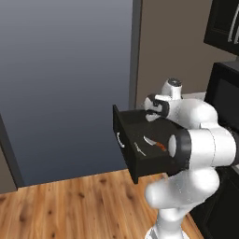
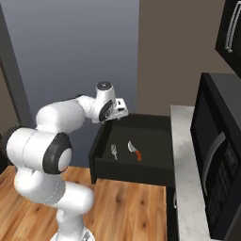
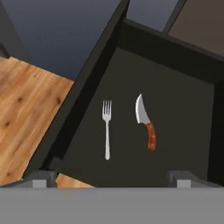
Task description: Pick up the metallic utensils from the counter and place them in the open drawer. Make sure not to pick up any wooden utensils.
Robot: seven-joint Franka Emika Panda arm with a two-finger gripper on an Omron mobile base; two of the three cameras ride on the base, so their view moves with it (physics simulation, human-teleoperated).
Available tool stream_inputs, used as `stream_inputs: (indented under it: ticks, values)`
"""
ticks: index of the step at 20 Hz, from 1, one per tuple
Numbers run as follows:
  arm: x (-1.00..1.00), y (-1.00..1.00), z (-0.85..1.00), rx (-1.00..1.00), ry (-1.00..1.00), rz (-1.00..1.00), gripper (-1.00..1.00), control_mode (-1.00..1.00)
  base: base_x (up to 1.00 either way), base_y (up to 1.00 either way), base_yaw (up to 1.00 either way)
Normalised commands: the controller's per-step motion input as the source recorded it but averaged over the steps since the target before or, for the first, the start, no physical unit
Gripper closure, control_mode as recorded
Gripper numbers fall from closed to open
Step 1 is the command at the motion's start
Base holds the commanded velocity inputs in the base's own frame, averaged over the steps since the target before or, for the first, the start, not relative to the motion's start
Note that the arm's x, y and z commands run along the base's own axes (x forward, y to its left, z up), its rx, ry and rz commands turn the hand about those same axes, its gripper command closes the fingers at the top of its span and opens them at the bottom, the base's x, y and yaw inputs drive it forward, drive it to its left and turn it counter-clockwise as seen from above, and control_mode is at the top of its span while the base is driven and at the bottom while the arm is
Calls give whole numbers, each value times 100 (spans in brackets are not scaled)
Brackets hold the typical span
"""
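Observation:
The open drawer (image 3: 183, 131) is a black box pulled out over the wooden floor. Two metallic utensils lie side by side on its floor: a silver fork (image 3: 106, 129) and a small knife (image 3: 145, 122) with a silver blade and orange-red handle. Both also show in the right base view, fork (image 2: 114, 151) and knife (image 2: 134, 150), and in the left base view as fork and knife (image 1: 155, 144). My gripper (image 3: 111, 177) hangs above the drawer's near end, open and empty; it also shows as gripper (image 2: 113, 115). The marble counter (image 2: 181, 155) runs beside the drawer. The wooden utensils are out of view.
A black microwave (image 2: 216, 150) stands on the counter at the right. Black upper cabinets (image 2: 230, 28) hang above it. The drawer front (image 1: 122, 140) with its curved silver handle juts over the wooden floor (image 1: 70, 205). A grey wall stands behind.

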Motion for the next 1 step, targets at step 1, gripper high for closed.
stream_inputs:
  ticks: [1]
  values:
    - [-93,0,40,-1,7,-4,-100,-100,0,0,0]
